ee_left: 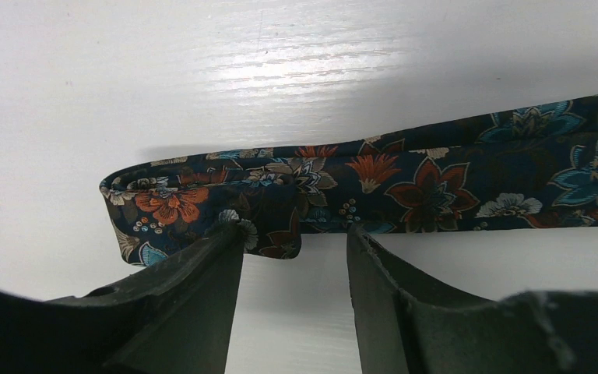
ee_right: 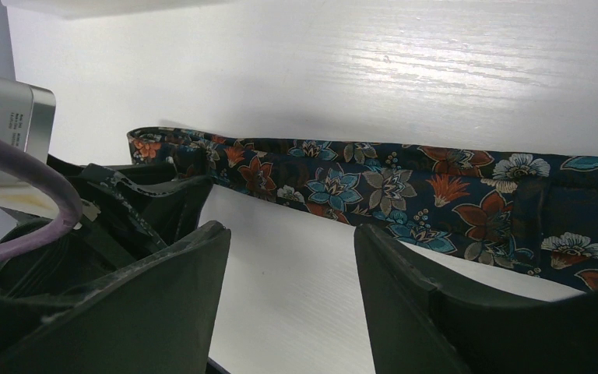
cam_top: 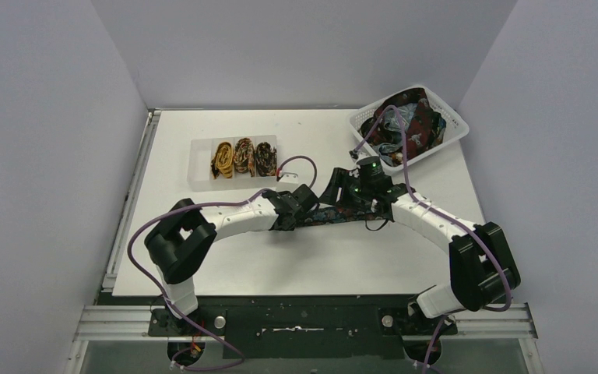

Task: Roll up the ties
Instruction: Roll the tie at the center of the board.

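A dark navy tie [cam_top: 328, 213] with orange and teal flowers lies flat across the middle of the table, and both grippers stand over it. In the left wrist view its folded end [ee_left: 195, 202] sits just past my left gripper [ee_left: 294, 234], which is open; the left fingertip [ee_left: 230, 234] touches the fabric's near edge. My left gripper [cam_top: 310, 202] stands apart from my right gripper [cam_top: 350, 193] over the strip. In the right wrist view the tie [ee_right: 389, 183] runs across beyond my right gripper [ee_right: 290, 234], open with only bare table between its fingers.
A clear divided box [cam_top: 202, 165] at the back left holds three rolled ties [cam_top: 243, 157]. A white lattice basket [cam_top: 452, 121] at the back right is piled with loose ties [cam_top: 413, 128]. Purple cables [cam_top: 393, 136] arc over the arms.
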Controlling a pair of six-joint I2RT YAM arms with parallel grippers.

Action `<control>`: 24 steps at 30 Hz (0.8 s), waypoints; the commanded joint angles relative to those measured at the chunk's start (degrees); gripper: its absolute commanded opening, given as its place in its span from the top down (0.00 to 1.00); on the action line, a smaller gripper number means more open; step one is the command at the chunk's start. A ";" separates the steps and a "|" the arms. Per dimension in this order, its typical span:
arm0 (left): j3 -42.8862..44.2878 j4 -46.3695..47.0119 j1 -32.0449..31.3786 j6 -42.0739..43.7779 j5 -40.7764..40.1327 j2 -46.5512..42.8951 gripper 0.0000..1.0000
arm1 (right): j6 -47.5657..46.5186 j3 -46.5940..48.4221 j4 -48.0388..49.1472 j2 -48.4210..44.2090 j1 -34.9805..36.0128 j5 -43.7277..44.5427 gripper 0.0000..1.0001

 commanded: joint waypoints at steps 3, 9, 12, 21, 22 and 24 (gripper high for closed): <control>0.57 5.53 0.92 0.95 4.56 -10.06 0.42 | 0.71 0.97 3.65 -0.09 -0.52 -3.92 0.38; -6.40 11.65 2.26 0.75 8.71 -21.23 0.34 | 3.57 -0.05 8.70 2.58 0.09 -8.88 0.38; -10.88 13.01 3.93 -0.85 8.99 -26.45 0.34 | 4.39 0.46 9.78 4.45 2.20 -9.84 0.39; -27.97 14.14 18.76 -4.54 18.55 -43.49 0.28 | 4.92 5.96 11.40 12.23 11.01 -6.00 0.40; -29.68 14.52 20.79 -4.55 20.37 -44.94 0.27 | 4.93 6.56 11.44 13.04 11.66 -5.81 0.41; -32.50 14.61 24.81 -4.93 23.72 -47.38 0.27 | 4.62 7.56 11.26 14.14 12.82 -4.87 0.42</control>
